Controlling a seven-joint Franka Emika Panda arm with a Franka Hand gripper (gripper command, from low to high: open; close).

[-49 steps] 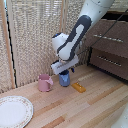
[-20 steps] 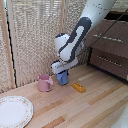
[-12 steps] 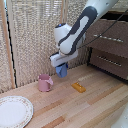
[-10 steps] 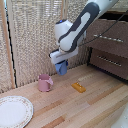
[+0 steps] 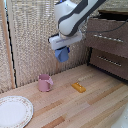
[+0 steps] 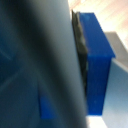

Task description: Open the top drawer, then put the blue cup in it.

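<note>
The blue cup [image 5: 63, 55] hangs in the air well above the wooden floor, and my gripper [image 5: 62, 48] is shut on it from above. It is level with the dresser's top drawer [image 5: 107, 30] and toward the exterior view's left of it. That drawer's dark front, with its silver bar handle [image 5: 108, 37], seems to jut forward of the drawer below. The wrist view is blurred: the blue cup [image 6: 96, 65] lies pressed against a dark finger [image 6: 45, 60].
A pink mug [image 5: 45, 82] stands on the floor below the gripper, toward the exterior view's left. A small orange object [image 5: 78, 87] lies near the middle. A white plate [image 5: 14, 111] sits at the front left. The lower drawer [image 5: 110, 62] is shut. A woven screen [image 5: 30, 40] stands behind.
The gripper has lifted the blue cup from the floor beside the pink mug, and it now hangs higher. The pink mug, orange object and plate stayed put.
</note>
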